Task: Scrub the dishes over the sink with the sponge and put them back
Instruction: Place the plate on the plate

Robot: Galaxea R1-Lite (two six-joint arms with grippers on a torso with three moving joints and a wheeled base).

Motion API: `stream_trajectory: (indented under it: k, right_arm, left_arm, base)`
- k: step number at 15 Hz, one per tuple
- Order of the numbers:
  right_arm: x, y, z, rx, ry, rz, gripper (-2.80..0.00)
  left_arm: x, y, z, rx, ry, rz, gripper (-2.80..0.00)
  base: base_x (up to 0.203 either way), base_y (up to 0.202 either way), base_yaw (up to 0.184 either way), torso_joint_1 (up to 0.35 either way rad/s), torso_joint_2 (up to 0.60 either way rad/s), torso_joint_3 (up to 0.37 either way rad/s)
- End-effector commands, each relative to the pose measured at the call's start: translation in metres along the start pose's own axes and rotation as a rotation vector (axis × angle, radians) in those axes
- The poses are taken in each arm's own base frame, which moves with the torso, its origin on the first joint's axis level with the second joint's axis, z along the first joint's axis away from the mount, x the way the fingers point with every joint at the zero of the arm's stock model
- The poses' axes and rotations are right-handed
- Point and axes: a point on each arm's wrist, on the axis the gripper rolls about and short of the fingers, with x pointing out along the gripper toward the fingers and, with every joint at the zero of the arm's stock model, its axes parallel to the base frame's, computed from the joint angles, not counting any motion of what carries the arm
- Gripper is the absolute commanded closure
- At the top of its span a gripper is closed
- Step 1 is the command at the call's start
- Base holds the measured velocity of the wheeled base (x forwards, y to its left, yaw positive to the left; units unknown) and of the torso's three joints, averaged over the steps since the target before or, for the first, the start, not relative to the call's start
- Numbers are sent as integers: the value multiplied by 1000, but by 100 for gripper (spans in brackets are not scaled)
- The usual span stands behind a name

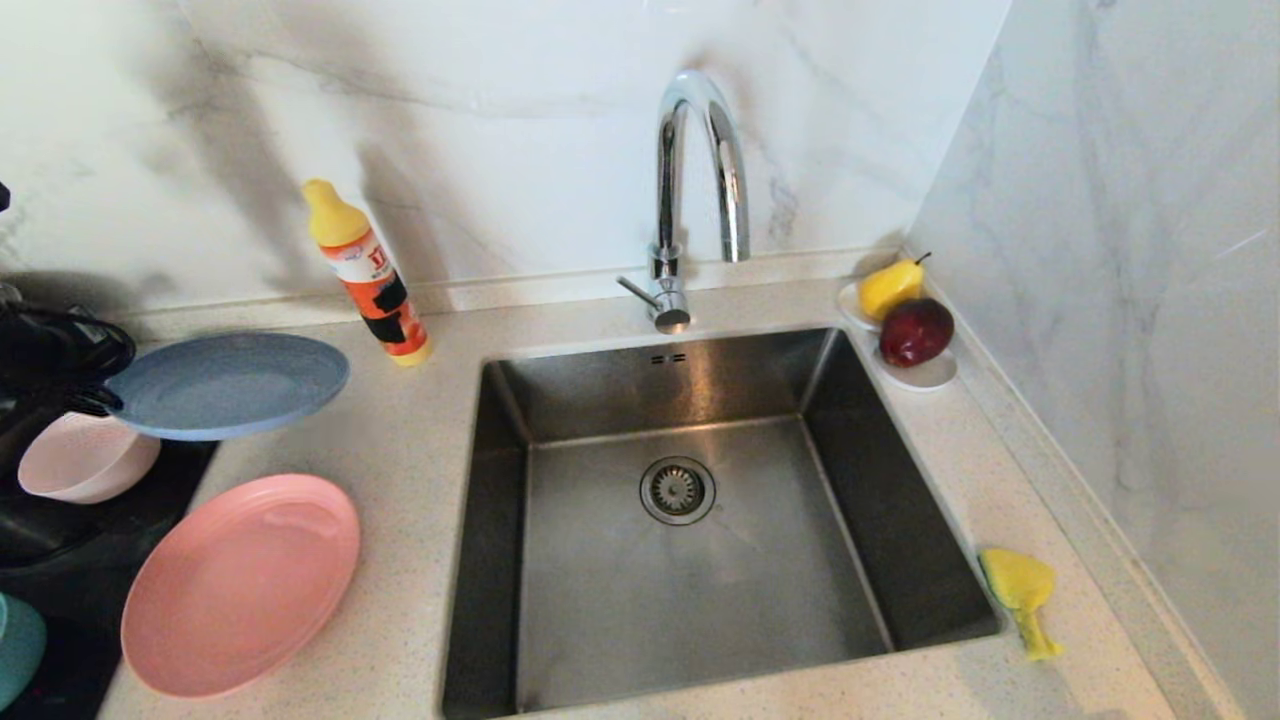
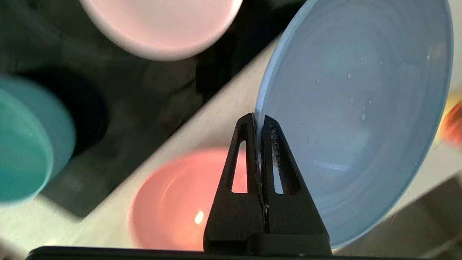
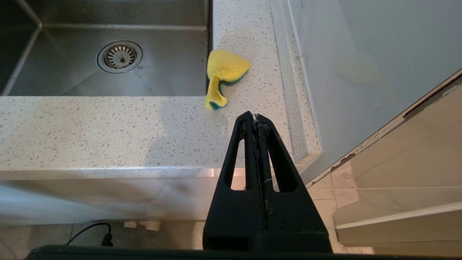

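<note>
My left gripper [image 2: 259,117] is shut on the rim of the grey-blue plate [image 2: 361,108], which hangs lifted and roughly level above the counter left of the sink [image 1: 600,600]; in the head view the plate [image 1: 228,385] shows its held left edge against the dark arm. Below it lie the salmon-pink plate [image 1: 240,585], the pale pink bowl [image 1: 85,455] and the teal bowl [image 1: 15,645]. The yellow-and-green sponge [image 1: 1018,585] rests crumpled on the counter at the sink's right rim. My right gripper [image 3: 256,116] is shut and empty, parked above the counter's front edge, short of the sponge [image 3: 223,72].
A chrome faucet [image 1: 690,200] rises behind the sink. An orange detergent bottle [image 1: 370,275] stands by the back wall. A white dish [image 1: 925,372] with a pear and an apple sits in the back right corner. A black cooktop [image 1: 60,570] lies under the bowls.
</note>
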Motion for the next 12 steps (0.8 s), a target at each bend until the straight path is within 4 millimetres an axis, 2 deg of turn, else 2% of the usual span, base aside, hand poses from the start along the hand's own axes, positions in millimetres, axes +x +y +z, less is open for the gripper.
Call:
stream_trajectory:
  k: [1,5,9,12]
  right_arm:
    - [0,0,0,-1,-2,1,0]
    - [0,0,0,0,0,1,0]
    - [0,0,0,0,-2,1,0]
    - [0,0,0,0,-2,1,0]
  left_arm:
    - [-24,13,-19,37,37,-28,0]
    - [-28,37,-39,86,75,-41,0]
    - [-17,67,-58,102,67,-26,0]
    - [-13,82,-79,123,104,-49,0]
  base:
    - [0,0,0,0,0,0]
    - [0,0,0,0,0,0]
    - [0,0,0,0,0,0]
    - [0,0,0,0,0,0]
